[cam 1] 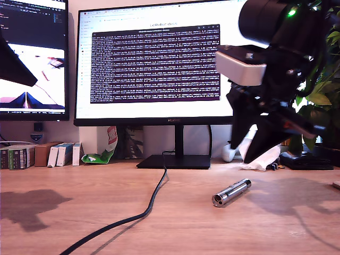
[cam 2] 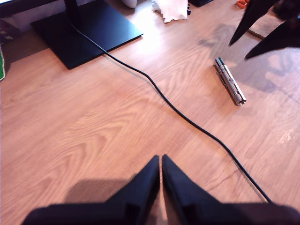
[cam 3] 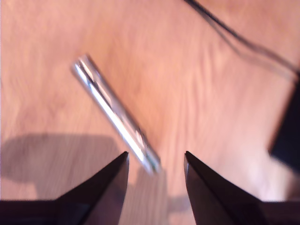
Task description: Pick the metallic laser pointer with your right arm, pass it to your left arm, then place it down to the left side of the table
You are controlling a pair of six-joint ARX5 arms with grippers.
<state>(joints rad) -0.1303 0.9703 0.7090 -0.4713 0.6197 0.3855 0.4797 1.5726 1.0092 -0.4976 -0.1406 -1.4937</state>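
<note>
Hovering with my second gripper point(cam 3: 156, 155), fingers spread apart and holding nothing, above the table point(cam 1: 79, 180). Beyond it, well off to the side, black cable point(cam 1: 154, 199) snaking over the wood toward my first gripper point(cam 2: 160, 158), which is pressed together, empty and far from the work. Just below and ahead of the spread fingertips, metallic laser pointer point(cam 1: 231, 192) lying flat on the table, near end showing between them, barrel slanting away instead of sitting square across the gap.

Likely trouble, largest first:
- Closing on a slanted round barrel and squirting or rolling it off across smooth wood.
- Dropping too low and jabbing the tips into the table.
- Pinching only the very end, leaving a drooping hold and a poor handover.
- Least, snagging the cable, probably too distant to matter.
</note>
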